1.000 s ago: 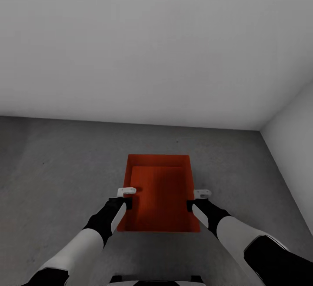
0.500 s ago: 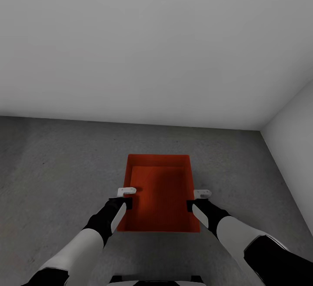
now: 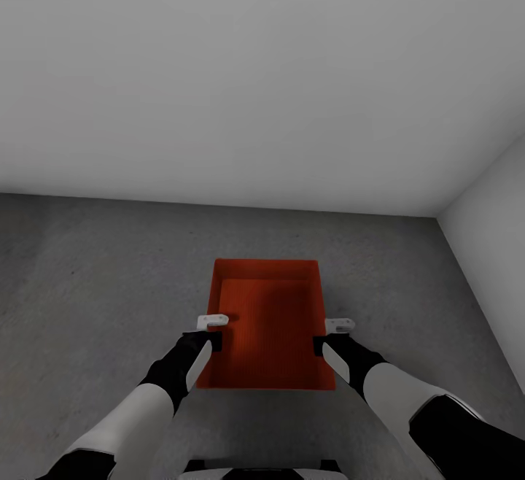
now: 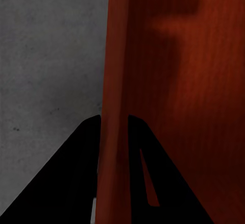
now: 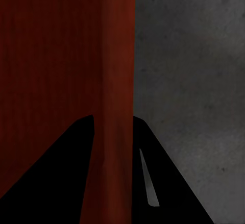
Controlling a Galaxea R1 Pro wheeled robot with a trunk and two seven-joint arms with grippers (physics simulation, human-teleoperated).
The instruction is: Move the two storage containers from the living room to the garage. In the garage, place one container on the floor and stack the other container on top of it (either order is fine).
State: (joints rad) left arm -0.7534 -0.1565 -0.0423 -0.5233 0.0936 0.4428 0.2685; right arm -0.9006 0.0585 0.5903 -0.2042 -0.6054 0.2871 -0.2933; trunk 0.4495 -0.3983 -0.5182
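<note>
Below, head view: one orange-red storage container point(image 3: 270, 323) sits low over the grey concrete floor point(image 3: 95, 276), near the white wall point(image 3: 262, 71); whether it touches the floor is unclear. The left end effector point(image 3: 213, 328) clamps its left long wall, the right end effector point(image 3: 329, 334) its right long wall. Left wrist view: the container wall point(image 4: 113, 81) runs between the dark fingers point(image 4: 71, 173), gripped. Right wrist view: the wall point(image 5: 116, 81) likewise passes between the closed fingers point(image 5: 168, 178), floor beside it.

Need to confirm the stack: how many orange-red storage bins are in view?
1: an orange-red storage bin over the concrete floor, its side walls pinched by left hand and right hand. Another could be hidden beneath.
</note>
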